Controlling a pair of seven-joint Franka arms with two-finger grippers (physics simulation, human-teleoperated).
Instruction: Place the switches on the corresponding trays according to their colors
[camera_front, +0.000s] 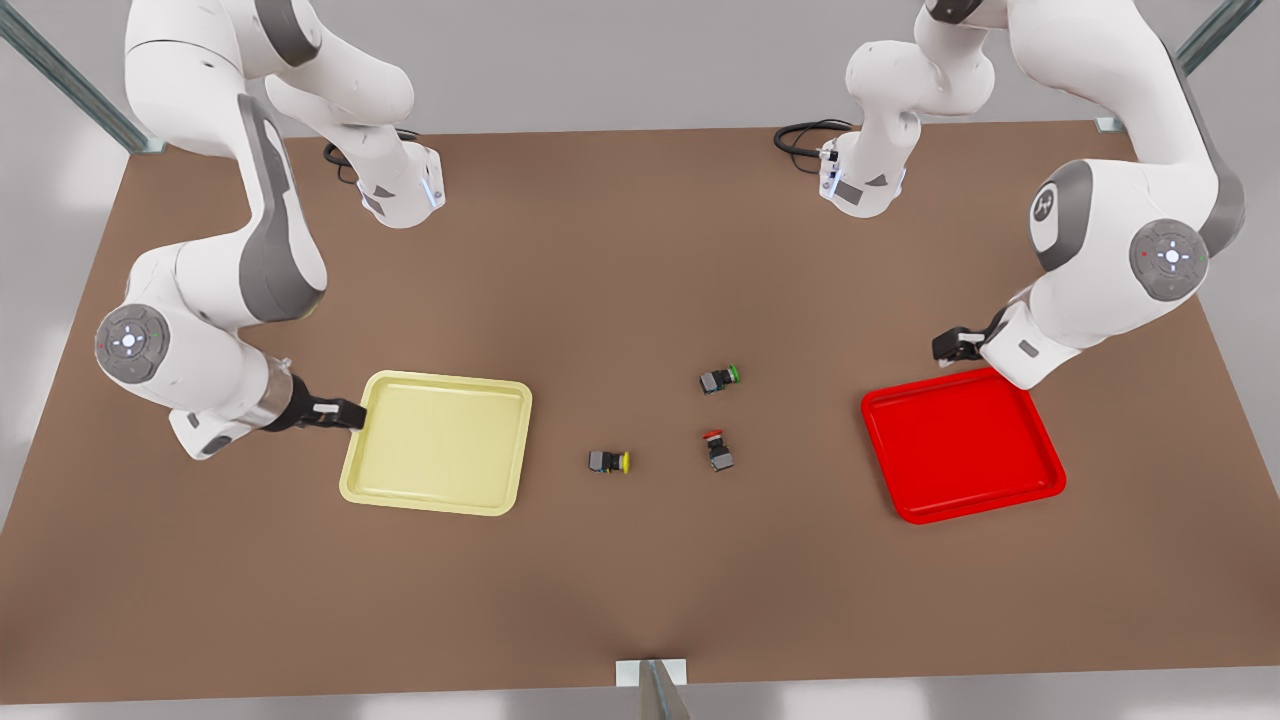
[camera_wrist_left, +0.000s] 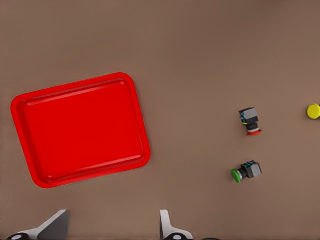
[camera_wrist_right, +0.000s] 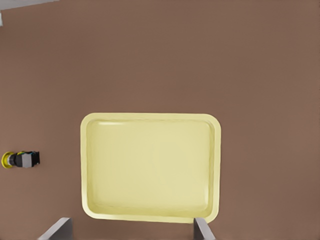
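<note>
Switches loose mid-table; both grippers parked at trays, fingers spread, empty.
Left gripper (camera_front: 950, 345) by red tray (camera_front: 960, 445); red switch (camera_front: 717, 450) lies toward centre, cap pointing away from camera. Right gripper (camera_front: 340, 412) at yellow tray (camera_front: 440, 442); yellow switch (camera_front: 609, 461) just beyond, lying sideways. Green switch (camera_front: 718, 379) nearby.

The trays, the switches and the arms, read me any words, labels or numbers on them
No text can be read anywhere.
Yellow tray: plain.
Red tray: plain.
Yellow switch, red switch, green switch: no markings legible.
Arm at the front view's right: a small round logo, too small to read.
</note>
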